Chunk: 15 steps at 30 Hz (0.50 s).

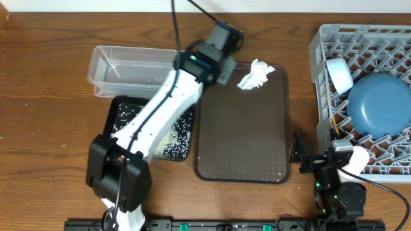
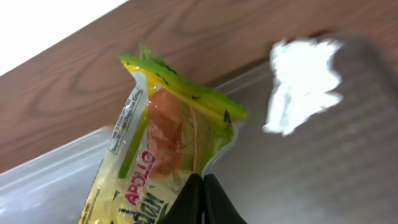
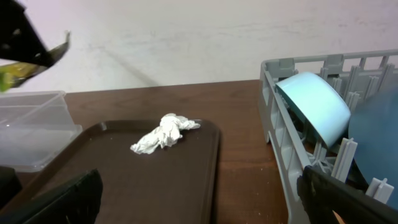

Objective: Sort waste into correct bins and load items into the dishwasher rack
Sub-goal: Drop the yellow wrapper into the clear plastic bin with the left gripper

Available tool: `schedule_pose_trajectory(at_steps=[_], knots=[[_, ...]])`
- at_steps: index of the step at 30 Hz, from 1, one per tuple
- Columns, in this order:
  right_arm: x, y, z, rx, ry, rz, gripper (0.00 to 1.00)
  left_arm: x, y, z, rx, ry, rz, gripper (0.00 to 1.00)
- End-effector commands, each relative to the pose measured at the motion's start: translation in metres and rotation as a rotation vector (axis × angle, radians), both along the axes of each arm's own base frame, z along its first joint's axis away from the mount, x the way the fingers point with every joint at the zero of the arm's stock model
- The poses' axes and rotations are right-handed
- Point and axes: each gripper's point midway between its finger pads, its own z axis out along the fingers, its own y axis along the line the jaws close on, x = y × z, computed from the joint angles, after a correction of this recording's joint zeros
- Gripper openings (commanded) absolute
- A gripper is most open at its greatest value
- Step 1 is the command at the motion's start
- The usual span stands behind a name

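My left gripper [image 2: 202, 186] is shut on the yellow-green snack wrapper [image 2: 161, 143] and holds it in the air above the gap between the clear tub [image 1: 128, 69] and the brown tray. The wrapper also shows at the top left of the right wrist view [image 3: 15, 73]. The crumpled white tissue [image 1: 255, 75] lies on the brown tray's far corner. Rice grains [image 1: 170, 138] lie in the black tray [image 1: 119, 109]. The blue bowl [image 1: 379, 106] and the mint-green bowl [image 3: 314, 106] stand in the grey rack [image 1: 321, 45]. My right gripper [image 3: 199, 199] is open and empty between tray and rack.
The brown serving tray [image 1: 243, 135] lies in the middle, bare apart from the tissue. My left arm [image 1: 160, 109] reaches over the black tray. The rack fills the right side. The pink cup, the white bowl and the chopsticks do not show clearly.
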Motion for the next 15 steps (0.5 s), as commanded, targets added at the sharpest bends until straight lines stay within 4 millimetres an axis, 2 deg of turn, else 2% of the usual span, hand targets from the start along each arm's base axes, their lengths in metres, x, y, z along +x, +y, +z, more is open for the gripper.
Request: schedule_pose_trajectory(at_steps=[1, 4, 5, 7, 8, 9, 12, 15], knots=[[0.0, -0.003, -0.001, 0.011, 0.0, -0.013, 0.99, 0.011, 0.046, -0.03, 0.142, 0.067, -0.001, 0.06], [0.0, -0.003, -0.001, 0.011, -0.001, -0.012, 0.99, 0.018, 0.073, -0.035, 0.135, 0.089, 0.051, 0.08], [0.0, -0.003, -0.001, 0.011, -0.001, -0.013, 0.99, 0.019, 0.076, -0.036, 0.12, 0.096, 0.054, 0.16], [0.0, -0.003, -0.001, 0.011, -0.001, -0.013, 0.99, 0.018, 0.074, -0.036, 0.066, 0.117, 0.036, 0.43], [0.0, -0.003, -0.001, 0.011, -0.001, -0.012, 0.99, 0.016, 0.068, -0.034, 0.03, 0.126, 0.016, 0.59], [0.0, -0.003, -0.001, 0.011, -0.001, -0.013, 0.99, 0.013, 0.061, -0.032, -0.011, 0.134, -0.006, 0.67], [0.0, -0.003, -0.001, 0.011, -0.001, -0.013, 0.99, 0.005, 0.024, -0.02, -0.15, 0.138, -0.11, 0.69], [0.0, -0.003, -0.001, 0.011, -0.001, -0.013, 0.99, 0.003, -0.006, -0.016, -0.218, 0.125, -0.149, 0.69]])
